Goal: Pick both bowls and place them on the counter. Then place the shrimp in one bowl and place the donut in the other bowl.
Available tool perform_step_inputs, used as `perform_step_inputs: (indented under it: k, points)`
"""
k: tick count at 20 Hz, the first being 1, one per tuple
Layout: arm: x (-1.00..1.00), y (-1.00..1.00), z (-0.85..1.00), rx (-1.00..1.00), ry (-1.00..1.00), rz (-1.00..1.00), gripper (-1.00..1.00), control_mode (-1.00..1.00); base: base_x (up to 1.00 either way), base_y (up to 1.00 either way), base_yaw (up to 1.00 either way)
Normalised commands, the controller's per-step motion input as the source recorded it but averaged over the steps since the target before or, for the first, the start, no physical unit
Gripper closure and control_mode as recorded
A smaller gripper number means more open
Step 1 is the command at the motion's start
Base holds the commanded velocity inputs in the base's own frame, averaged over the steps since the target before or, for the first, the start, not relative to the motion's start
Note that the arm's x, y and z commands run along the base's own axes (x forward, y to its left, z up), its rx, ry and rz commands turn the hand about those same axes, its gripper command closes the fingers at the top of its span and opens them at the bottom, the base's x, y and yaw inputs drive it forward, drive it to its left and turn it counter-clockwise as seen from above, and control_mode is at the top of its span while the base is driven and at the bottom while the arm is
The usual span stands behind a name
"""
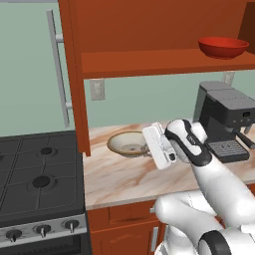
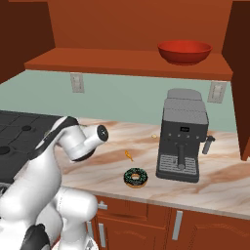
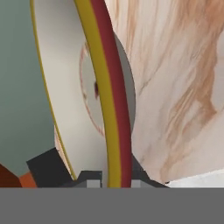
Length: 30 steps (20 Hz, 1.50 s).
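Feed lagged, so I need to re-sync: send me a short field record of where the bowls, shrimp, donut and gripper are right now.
cream bowl: on the counter, right of the stove, rim pinched by the gripper
red bowl: up on the cabinet shelf, not yet fetched
shrimp: on the counter, left of the coffee machine
donut: on the counter, nearer the front edge than the shrimp
gripper: shut on the cream bowl's rim

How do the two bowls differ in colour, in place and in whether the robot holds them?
The cream bowl is pale beige with a tan rim; the red bowl is glossy red. The cream bowl is low at the counter; the red bowl stands high on the shelf. The hand is shut on the cream bowl's rim; the red bowl is untouched. Both are wide, shallow and round.
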Motion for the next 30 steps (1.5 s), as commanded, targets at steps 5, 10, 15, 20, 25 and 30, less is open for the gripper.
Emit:
perform_step_inputs:
  k: [5,10,15,20,25,30]
  points:
    - [0.56,0.00,-0.24,0.00,-0.01,0.06,1.00,-1.00,0.00,0.00,0.00]
    - [0.53,0.00,-0.10,0.00,0.04,0.01,1.00,-1.00,0.00,0.00,0.00]
    - [0.17,0.03,-0.08,0.00,0.02,0.03,1.00,-1.00,0.00,0.00,0.00]
    - [0.03,0.09,-0.24,0.00,0.00,0.04,1.00,-1.00,0.00,0.00,0.00]
    - [0.18,0.10,-0.27,0.00,0.00,0.00,1.00,-1.00,0.00,0.00,0.00]
    - [0.21,0.10,-0.33,0.00,0.00,0.00,1.00,-1.00,0.00,0.00,0.00]
